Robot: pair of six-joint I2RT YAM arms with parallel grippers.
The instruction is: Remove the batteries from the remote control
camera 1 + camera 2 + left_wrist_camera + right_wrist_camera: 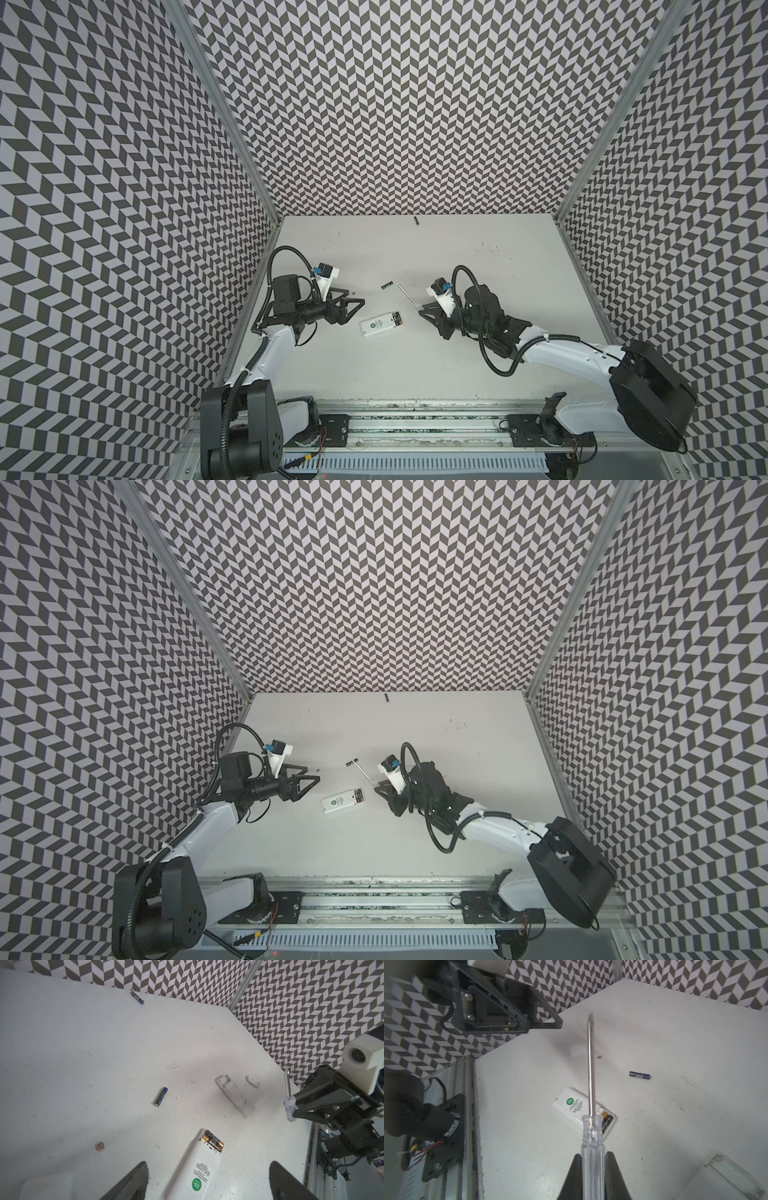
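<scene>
Batteries (214, 1142) are noted seated in the open bay of the white remote (382, 325), mid-frame in both top views; it should be steadied by the wide-open left pincer (354, 296) while the screwdriver (590, 1064), clamped in the right pincer (592, 1159), is levered gently under one end.

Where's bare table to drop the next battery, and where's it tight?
Bare: the near strip of table between the remote and the front rail; the far stretch between the loose battery and the far battery by the back wall. Crowded: between the left gripper and right gripper, with the remote, screwdriver, a second remote and a loose cover.
</scene>
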